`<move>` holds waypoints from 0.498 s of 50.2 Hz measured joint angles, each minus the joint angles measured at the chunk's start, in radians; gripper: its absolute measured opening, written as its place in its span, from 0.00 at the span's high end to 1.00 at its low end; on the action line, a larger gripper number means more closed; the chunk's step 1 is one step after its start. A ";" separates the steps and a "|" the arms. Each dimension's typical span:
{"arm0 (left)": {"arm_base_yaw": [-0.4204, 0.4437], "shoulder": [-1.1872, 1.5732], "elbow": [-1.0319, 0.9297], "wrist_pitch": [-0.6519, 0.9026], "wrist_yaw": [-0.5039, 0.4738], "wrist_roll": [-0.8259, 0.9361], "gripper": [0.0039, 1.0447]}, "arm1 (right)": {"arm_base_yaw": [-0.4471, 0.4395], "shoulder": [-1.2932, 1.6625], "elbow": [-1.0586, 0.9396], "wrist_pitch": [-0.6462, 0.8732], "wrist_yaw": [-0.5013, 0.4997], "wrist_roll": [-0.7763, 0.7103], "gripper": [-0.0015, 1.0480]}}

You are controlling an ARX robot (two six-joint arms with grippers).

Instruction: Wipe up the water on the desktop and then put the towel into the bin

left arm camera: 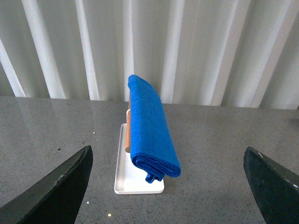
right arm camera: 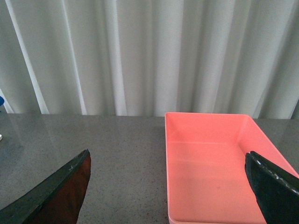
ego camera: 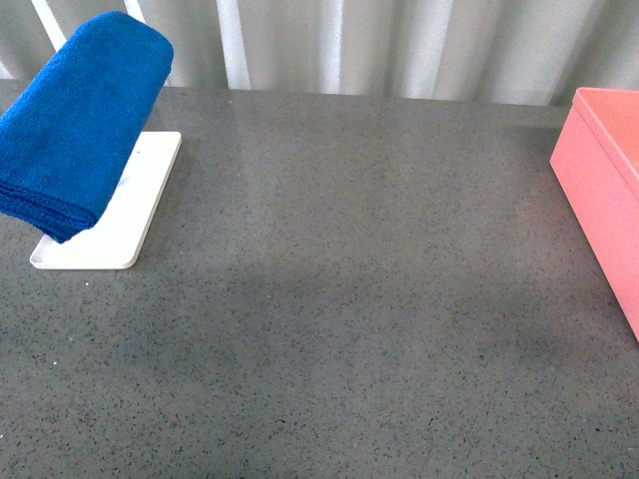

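On the desktop (ego camera: 349, 299) I can't quite see the water; left gripper (left arm camera: 167, 161) and right gripper (right arm camera: 168, 154) gape wide, and I may topple the towel's (ego camera: 80, 120) stand (ego camera: 110, 239).

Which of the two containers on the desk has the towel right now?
The flat white tray on the left: the blue towel is draped over its rod. The pink bin on the right shows no towel inside.

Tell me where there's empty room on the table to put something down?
The big free patch is the middle of the desktop, between the white tray under the towel on the left and the bin on the right. The near side is bare too. Only those two edges are taken.
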 joint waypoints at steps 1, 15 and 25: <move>0.000 0.000 0.000 0.000 0.000 0.000 0.06 | 0.000 0.000 0.000 0.000 0.000 0.000 0.07; 0.000 0.000 0.000 0.000 0.000 0.000 0.06 | 0.000 0.000 0.000 0.000 0.000 0.000 0.07; 0.000 0.000 0.000 0.000 0.000 0.000 0.06 | 0.000 0.000 0.000 0.000 0.000 0.000 0.07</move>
